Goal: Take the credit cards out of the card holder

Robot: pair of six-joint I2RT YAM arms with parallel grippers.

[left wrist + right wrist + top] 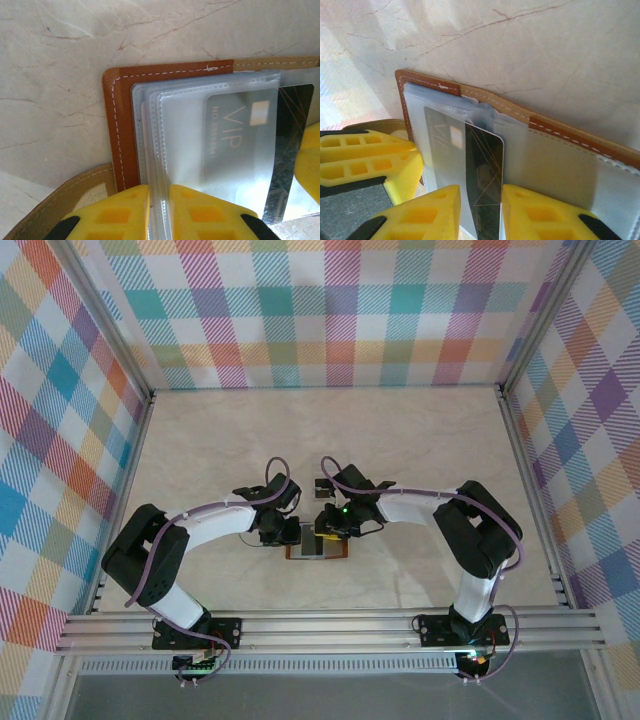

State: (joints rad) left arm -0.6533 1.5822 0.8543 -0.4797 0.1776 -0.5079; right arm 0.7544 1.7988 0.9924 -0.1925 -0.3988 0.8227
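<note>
Right wrist: dark card (482,165) points lengthwise into right tool (481,200), grip unclear; left tool (159,195) part open over card holder (122,130).

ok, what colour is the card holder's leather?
Brown, with white stitching along the card holder edge; clearest in left wrist view.

A: Colour of the card holder (125,130)?
B: Mid-brown leather, white stitching along the edge, tan lining. Its sleeves (175,150) are clear, milky.
A: And the credit card (485,185)?
B: Glossy black, thin gold lines crossing it. Pale "VIP" lettering and a small gold patch show through a sleeve; probably the same card, but the plastic blurs it.
A: Rig?
B: The left gripper (159,210) and right gripper (481,210) are bright yellow with black backing; arms (215,523) white and black, purple cables.
A: Surroundings?
B: The table (400,440) is cream marble, brown veins. The walls (330,310) are plaid: teal, orange, pink, green, purple on white.
</note>
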